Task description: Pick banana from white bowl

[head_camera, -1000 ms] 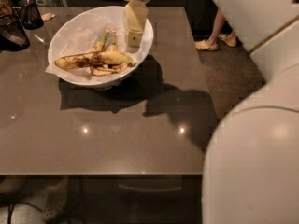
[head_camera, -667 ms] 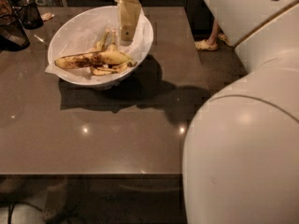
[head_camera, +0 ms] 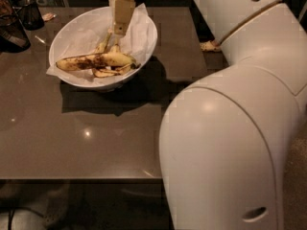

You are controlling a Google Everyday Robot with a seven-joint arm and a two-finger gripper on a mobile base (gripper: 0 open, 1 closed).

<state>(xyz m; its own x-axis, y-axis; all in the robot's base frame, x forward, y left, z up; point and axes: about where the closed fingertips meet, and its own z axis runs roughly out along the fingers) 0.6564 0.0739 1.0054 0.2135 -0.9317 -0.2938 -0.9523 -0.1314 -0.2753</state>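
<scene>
The banana (head_camera: pixel 91 61) lies across the inside of the white bowl (head_camera: pixel 67 35), yellow with brown-black blotches, its split peel strips spread toward the right. The bowl stands at the back middle of the dark table (head_camera: pixel 96 128). My gripper (head_camera: pixel 118 28) hangs over the bowl's far right part, just above the banana's right end and its upturned peel strips. My large white arm (head_camera: pixel 230 128) fills the right side of the view.
A small dark cup (head_camera: pixel 29 13) and a dark object (head_camera: pixel 10 32) stand at the far left edge of the table. The table's front edge runs across the lower part of the view. Floor lies to the right behind the arm.
My gripper has moved left over the bowl and a little back from the banana's right end. The arm has swung further into view. The banana and bowl have not moved.
</scene>
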